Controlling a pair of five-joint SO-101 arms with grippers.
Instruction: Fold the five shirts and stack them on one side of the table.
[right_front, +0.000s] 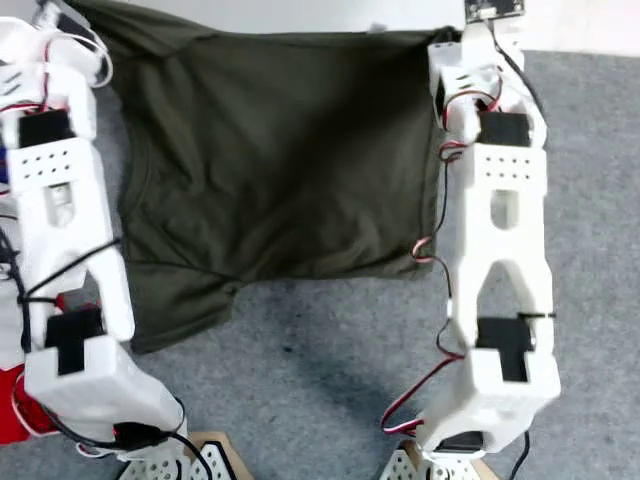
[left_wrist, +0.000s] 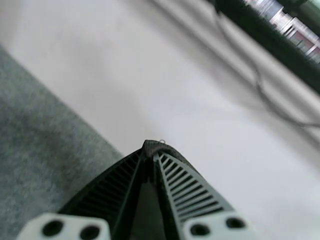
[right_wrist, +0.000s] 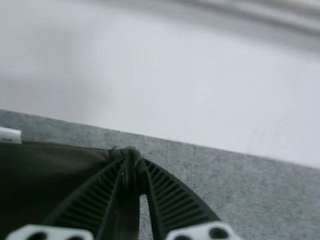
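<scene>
At the table's (right_front: 330, 360) 12 o'clock edge: shirt (right_front: 280, 160) held by two corners.
At 11 the left gripper (left_wrist: 150, 150), at 1 the right gripper (right_wrist: 131, 157), both jaws clamped on it.

We see a table (right_front: 330, 370) covered in grey matting; a dark green shirt (right_front: 280, 160) lies spread over its far half, one sleeve (right_front: 180, 300) towards the near left; a white surface (right_front: 600, 25) runs beyond the matting's far edge.
</scene>
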